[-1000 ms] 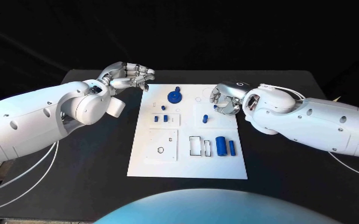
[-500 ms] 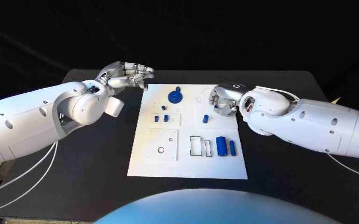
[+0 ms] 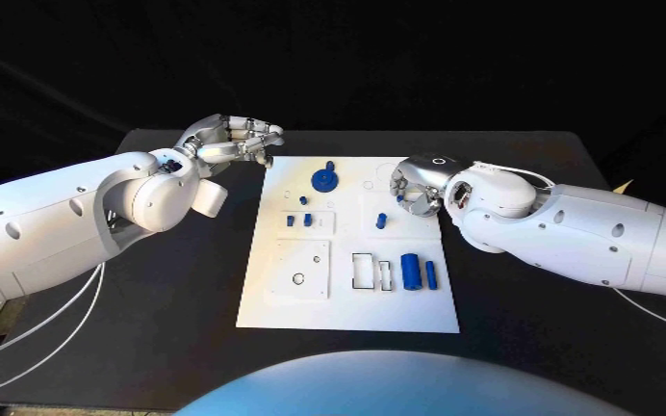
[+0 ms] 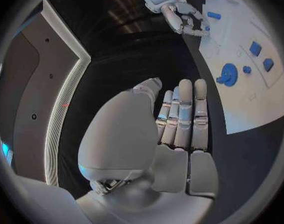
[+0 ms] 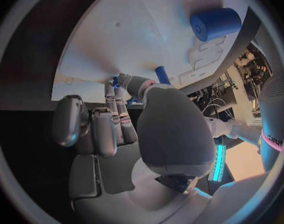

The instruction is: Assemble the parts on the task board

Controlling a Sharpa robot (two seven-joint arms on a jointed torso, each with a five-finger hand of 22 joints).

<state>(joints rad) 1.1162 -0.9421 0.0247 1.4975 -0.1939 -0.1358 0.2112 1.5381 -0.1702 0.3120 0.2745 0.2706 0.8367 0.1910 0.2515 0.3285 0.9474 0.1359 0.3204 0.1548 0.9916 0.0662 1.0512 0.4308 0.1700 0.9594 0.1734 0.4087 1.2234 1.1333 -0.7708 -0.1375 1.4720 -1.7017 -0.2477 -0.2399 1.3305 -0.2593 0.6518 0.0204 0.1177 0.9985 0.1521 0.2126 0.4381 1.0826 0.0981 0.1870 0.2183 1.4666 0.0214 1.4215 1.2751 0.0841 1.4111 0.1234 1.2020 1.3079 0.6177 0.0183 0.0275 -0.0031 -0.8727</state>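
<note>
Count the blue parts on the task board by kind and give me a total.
Blue disc with knob: 1
Blue cylinders lying side by side: 2
Small blue pieces: 4
Total: 7
A speck of blue also shows at the right hand; I cannot tell if it is a held part.

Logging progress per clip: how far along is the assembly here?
Seemingly done: blue disc and peg stand on the task board. In hand: right robot hand appears to pinch a small blue part; left robot hand holds nothing. Left: blue cylinder and bar lie loose beside open slots.
</note>
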